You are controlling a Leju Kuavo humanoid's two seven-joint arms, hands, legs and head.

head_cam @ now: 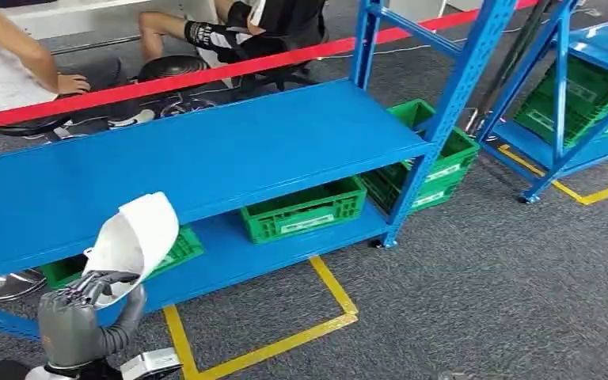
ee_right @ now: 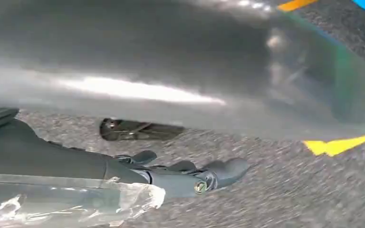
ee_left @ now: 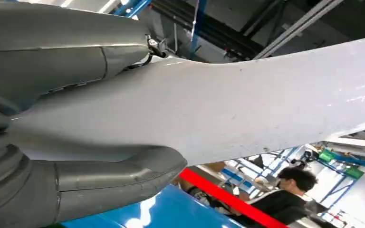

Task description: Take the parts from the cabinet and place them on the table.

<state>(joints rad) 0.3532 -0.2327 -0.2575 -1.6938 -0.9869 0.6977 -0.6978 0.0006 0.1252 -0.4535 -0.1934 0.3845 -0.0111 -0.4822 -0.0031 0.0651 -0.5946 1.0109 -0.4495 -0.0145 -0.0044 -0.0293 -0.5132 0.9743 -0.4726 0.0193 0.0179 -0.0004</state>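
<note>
Grey fingers (head_cam: 87,286) — curved (smooth) white part (head_cam: 136,235)

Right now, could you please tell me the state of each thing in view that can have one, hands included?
left hand: raised, gripping the white part.
white part: held off the shelves, in front of the rack.
right hand: over the carpet, fingers extended, holding nothing visible.
blue rack: top shelf bare.
green crate: upright on the lower shelf, contents not visible.
stacked green crates: upright on the floor behind the rack's post.

Right hand (ee_right: 171,173) blurred above grey carpet (ee_right: 275,190).
</note>
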